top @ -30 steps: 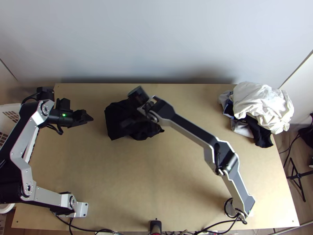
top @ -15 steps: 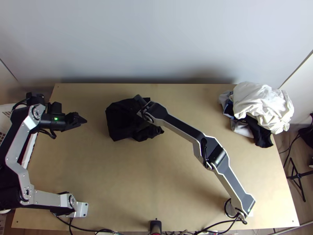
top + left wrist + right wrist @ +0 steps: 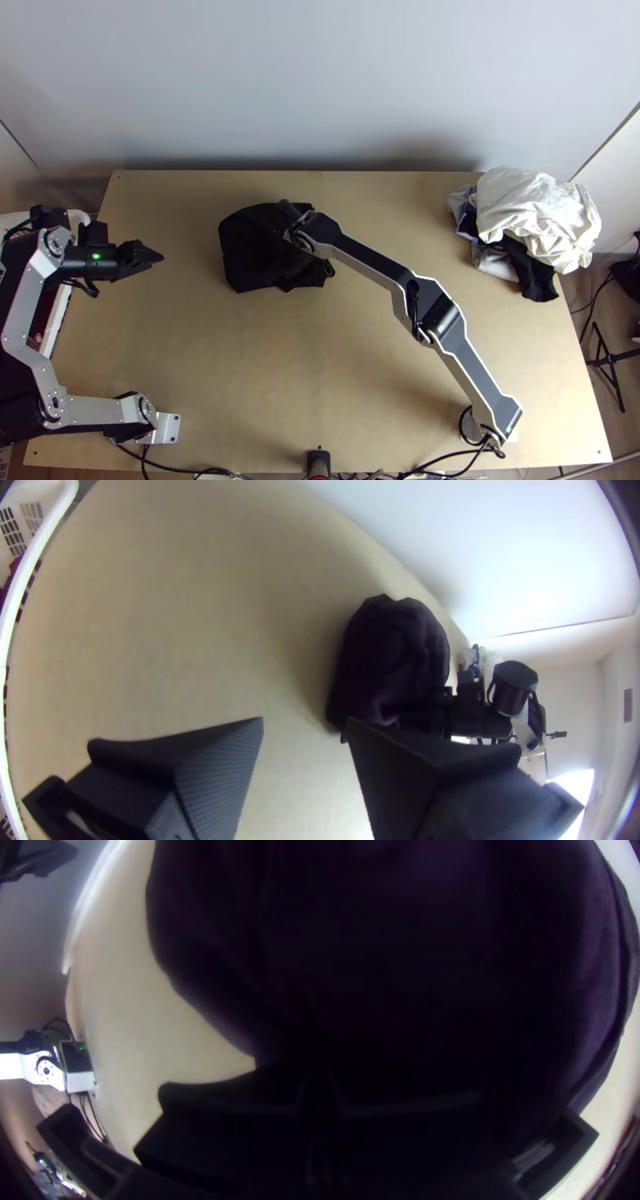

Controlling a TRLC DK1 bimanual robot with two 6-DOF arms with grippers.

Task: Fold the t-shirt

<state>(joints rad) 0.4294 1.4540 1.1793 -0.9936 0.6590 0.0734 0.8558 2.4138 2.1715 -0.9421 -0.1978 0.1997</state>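
Far left: white basket (image 3: 58, 318) beside the light wooden table (image 3: 208, 368), a bit of dark red cloth (image 3: 12, 570) inside it. Next, left gripper (image 3: 158, 256) over the table's left part, well apart from the black t-shirt; the left wrist view shows the left gripper (image 3: 304, 720) released, fingers spread with nothing between them. T-shirt (image 3: 256, 248) lies left of the table's middle, toward the far edge: a bunched, compact heap, folds irregular; one side stands up as a rounded lump in the left wrist view. Right gripper (image 3: 290, 210) is at the heap's right part, its arm reaching in from the lower right. In the right wrist view the right gripper (image 3: 319, 1065) has its fingers brought together against the dark cloth; cannot tell whether any fabric is caught. Far right: clothes pile, white cloth (image 3: 536, 212) on top, black cloth (image 3: 534, 276) and grey cloth (image 3: 494, 262) poking out beneath.
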